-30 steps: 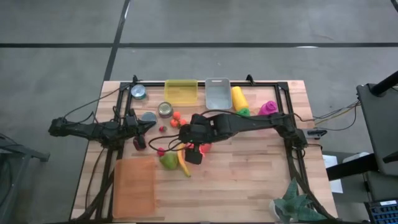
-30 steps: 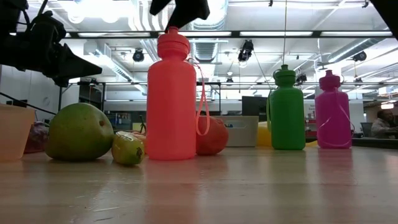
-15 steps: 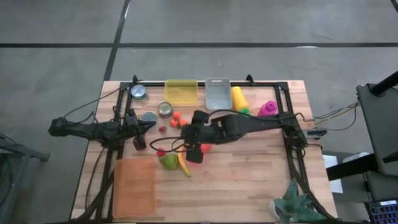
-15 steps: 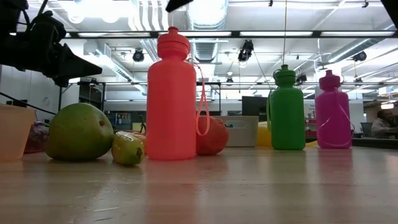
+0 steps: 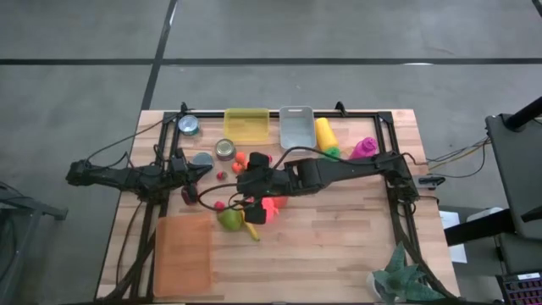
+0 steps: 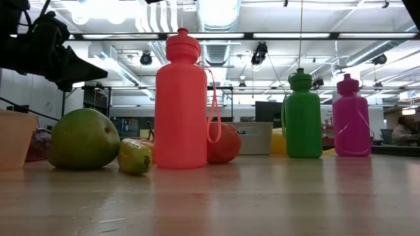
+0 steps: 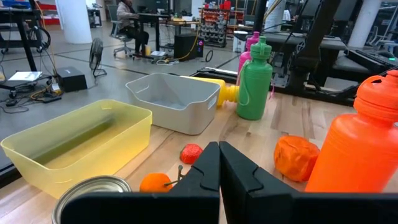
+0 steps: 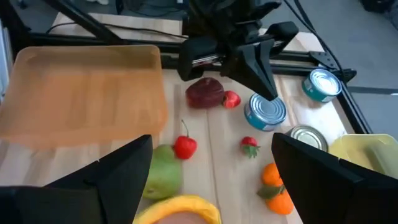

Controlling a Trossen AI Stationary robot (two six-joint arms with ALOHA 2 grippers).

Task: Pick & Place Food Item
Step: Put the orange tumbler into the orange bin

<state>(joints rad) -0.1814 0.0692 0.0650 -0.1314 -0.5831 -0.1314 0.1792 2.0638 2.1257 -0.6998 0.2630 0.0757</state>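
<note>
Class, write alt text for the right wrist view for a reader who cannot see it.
The right gripper hangs open above a wooden table, over a green mango, a cherry and a banana. Beyond lie an orange tray, three tins and the shut left gripper.

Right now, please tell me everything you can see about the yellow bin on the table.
The yellow bin is a shallow rectangular tub of translucent plastic with a rolled rim and rounded corners. It stands upright and looks empty, at the table's far edge. The grey bin stands close beside it; whether they touch I cannot tell. A closed silver can stands just in front of it. No gripper touches it.
</note>
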